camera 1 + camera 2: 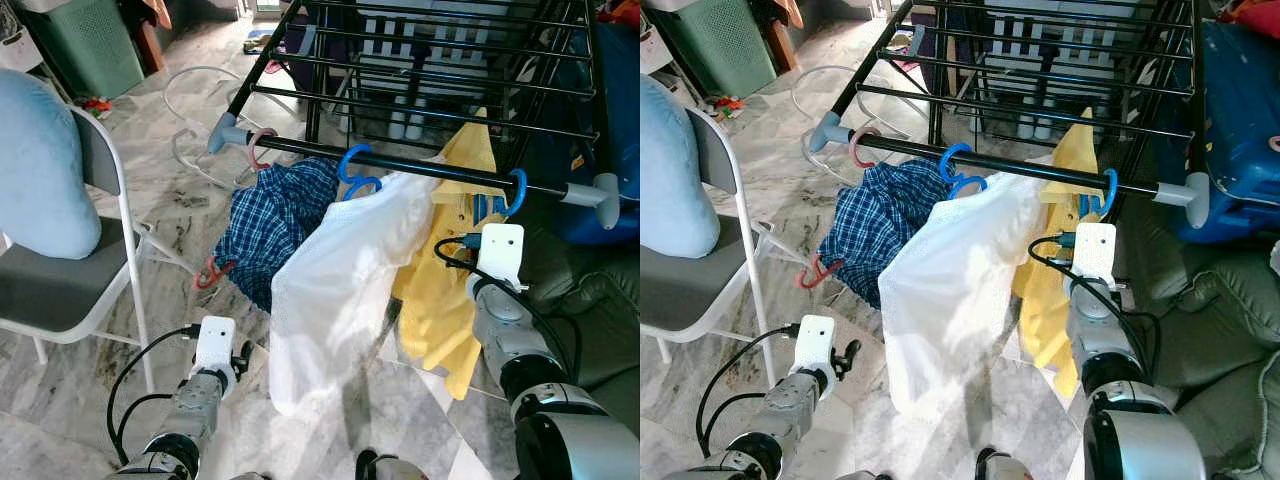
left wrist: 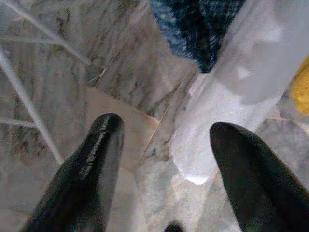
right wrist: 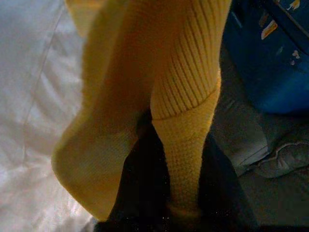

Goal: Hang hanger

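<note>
A black drying rack (image 1: 420,90) stands ahead, and its front rail (image 1: 420,168) carries three hangers. A pink hanger (image 1: 258,148) holds a blue plaid shirt (image 1: 275,225). A blue hanger (image 1: 357,172) holds a white shirt (image 1: 340,290). Another blue hanger (image 1: 516,192) at the right end holds a yellow sweater (image 1: 440,290). My right gripper (image 3: 178,159) is raised under that end, shut on the sweater's knit sleeve (image 3: 186,121). My left gripper (image 2: 166,124) hangs low over the marble floor beside the white shirt's hem, open and with nothing in it.
A grey folding chair (image 1: 60,285) with a light blue cushion (image 1: 35,165) stands at the left. A white cable lies on the floor, and a red hook sticks out of the plaid shirt. A green basket (image 1: 85,40) is far left; a blue case (image 1: 1235,120) and a grey cushion (image 1: 1215,320) are at the right.
</note>
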`<state>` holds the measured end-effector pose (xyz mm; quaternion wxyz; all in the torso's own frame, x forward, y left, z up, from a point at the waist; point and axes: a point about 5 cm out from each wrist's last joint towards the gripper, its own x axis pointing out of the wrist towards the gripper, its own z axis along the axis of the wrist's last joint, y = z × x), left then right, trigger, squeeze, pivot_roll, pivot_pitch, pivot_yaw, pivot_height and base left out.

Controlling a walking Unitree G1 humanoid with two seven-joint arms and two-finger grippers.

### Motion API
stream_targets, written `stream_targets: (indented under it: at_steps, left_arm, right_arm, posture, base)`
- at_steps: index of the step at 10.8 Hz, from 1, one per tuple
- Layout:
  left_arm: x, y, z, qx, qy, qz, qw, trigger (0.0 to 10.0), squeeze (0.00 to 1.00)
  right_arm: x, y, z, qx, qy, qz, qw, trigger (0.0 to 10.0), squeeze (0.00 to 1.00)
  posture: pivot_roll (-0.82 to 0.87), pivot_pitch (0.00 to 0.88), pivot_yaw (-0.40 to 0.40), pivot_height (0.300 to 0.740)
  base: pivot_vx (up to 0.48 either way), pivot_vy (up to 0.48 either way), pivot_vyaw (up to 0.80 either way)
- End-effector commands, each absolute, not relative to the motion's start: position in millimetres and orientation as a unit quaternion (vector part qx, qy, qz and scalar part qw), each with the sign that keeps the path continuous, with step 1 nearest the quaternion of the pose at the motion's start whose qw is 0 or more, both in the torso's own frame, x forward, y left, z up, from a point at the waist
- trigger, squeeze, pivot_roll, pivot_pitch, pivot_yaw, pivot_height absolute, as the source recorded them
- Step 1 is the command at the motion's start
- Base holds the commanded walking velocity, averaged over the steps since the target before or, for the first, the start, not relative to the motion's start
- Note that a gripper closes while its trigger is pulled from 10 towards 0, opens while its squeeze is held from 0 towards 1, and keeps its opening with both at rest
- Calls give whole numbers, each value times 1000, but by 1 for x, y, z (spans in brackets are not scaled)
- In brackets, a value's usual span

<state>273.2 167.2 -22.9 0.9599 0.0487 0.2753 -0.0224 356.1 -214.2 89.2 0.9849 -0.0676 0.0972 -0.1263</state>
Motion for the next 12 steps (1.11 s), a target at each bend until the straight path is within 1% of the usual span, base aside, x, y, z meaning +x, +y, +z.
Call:
stream_targets:
  at_steps: [1,2,3,4,5,6,7,10,11,12]
  left_arm:
    - [269,171,-27,59,289,-17,955,0,0]
    - [267,172,-30,65,308,-15,949,0,0]
    - [265,173,-31,55,313,-5,948,10000,522]
    - [265,171,-32,39,316,-6,948,10000,1000]
    - [264,172,-33,31,325,1,945,10000,1000]
    - [264,173,-33,32,326,0,945,10000,1000]
    - [264,174,-33,36,326,-1,945,10000,1000]
    - [262,177,-35,47,333,0,942,10000,1000]
    - [258,179,-38,55,345,-1,937,10000,1000]
    - [255,181,-40,58,351,1,935,10000,0]
  right_arm:
    - [347,-215,74,-70,121,-127,982,10000,0]
    - [347,-216,74,-70,121,-128,982,10000,0]
    - [347,-216,73,-70,121,-129,982,10000,0]
    - [346,-217,73,-69,122,-130,982,10000,0]
    - [347,-217,74,-70,121,-131,981,10000,0]
    - [347,-217,74,-61,118,-132,982,10000,176]
    - [346,-217,75,-50,109,-134,984,10000,1000]
    - [345,-217,74,-65,104,-145,982,10000,1000]
    - [343,-215,70,-62,115,-143,981,10000,1000]
    - [343,-214,69,-59,120,-136,982,10000,565]
  posture:
    - [-156,100,43,740]
    - [-159,101,45,740]
    - [-160,102,47,740]
    - [-160,102,47,740]
    - [-159,102,49,740]
    - [-161,101,53,740]
    - [-160,101,57,740]
    - [-160,101,60,740]
    - [-161,98,60,740]
    - [-161,96,59,740]
  base:
    - [0,0,0]
    - [0,0,0]
    - [0,0,0]
    - [0,0,0]
    - [0,0,0]
    - [0,0,0]
    - [0,0,0]
    - [0,0,0]
    - [0,0,0]
    - [0,0,0]
